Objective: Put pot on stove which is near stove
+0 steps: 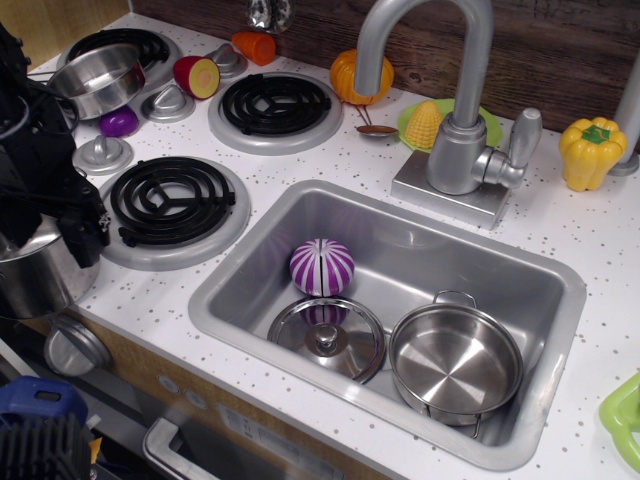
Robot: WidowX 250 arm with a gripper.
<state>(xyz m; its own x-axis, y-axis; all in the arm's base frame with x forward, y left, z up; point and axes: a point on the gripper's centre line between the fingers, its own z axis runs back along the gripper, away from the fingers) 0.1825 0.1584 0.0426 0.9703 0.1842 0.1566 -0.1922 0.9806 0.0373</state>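
The pot [40, 288], a deep shiny steel one, stands at the counter's front left corner, just left of the front-left stove [172, 200], a black coil in a silver ring. My gripper [60, 235] on the black arm hangs right over the pot's rim and covers its top. The fingers are wide open and do not hold the rim. That stove is bare. A second bare stove [275, 104] lies behind it.
A steel bowl [98, 80] sits on the back-left burner. The sink [560, 290] holds a shallow steel pan [455, 362], a lid [326, 337] and a purple striped ball [322, 267]. The faucet [460, 140] stands behind it. Toy vegetables line the back wall.
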